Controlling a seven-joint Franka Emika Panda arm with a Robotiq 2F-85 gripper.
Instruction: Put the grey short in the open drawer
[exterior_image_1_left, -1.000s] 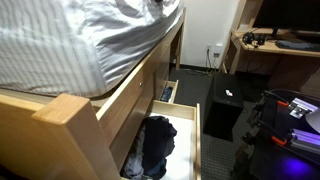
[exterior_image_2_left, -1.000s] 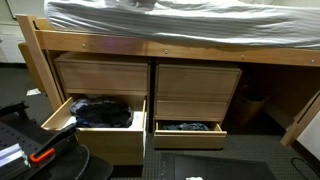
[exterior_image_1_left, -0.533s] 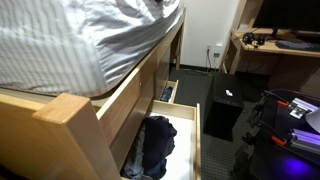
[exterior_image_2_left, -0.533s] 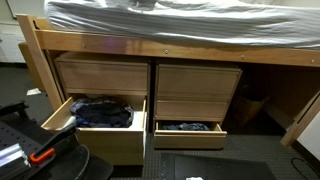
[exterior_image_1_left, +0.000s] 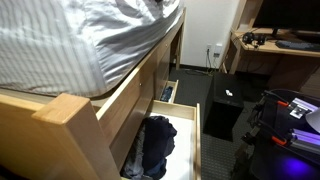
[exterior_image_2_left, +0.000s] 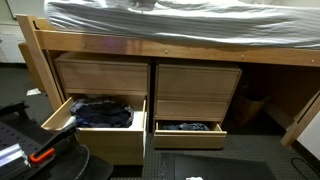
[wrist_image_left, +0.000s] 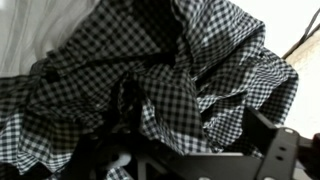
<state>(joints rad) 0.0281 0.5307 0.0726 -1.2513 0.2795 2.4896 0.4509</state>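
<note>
The wrist view is filled by the grey short (wrist_image_left: 150, 45), a crumpled black-and-white checked cloth lying on the pale bed sheet. My gripper (wrist_image_left: 188, 112) is right over it, its dark fingers spread wide with folds of the cloth between them, not closed. In both exterior views only a dark bit of the arm shows at the top of the bed (exterior_image_1_left: 155, 5) (exterior_image_2_left: 140, 3). Two drawers under the bed stand open (exterior_image_2_left: 60, 112) (exterior_image_2_left: 188, 133); both hold dark clothes. The nearer open drawer (exterior_image_1_left: 197, 130) shows dark clothes too.
The wooden bed frame (exterior_image_2_left: 160, 48) carries a striped sheet (exterior_image_1_left: 70, 40). A black box (exterior_image_1_left: 226, 100) stands beside the drawers, a desk (exterior_image_1_left: 275, 50) behind it. Robot base parts and cables sit at the lower left (exterior_image_2_left: 30, 150).
</note>
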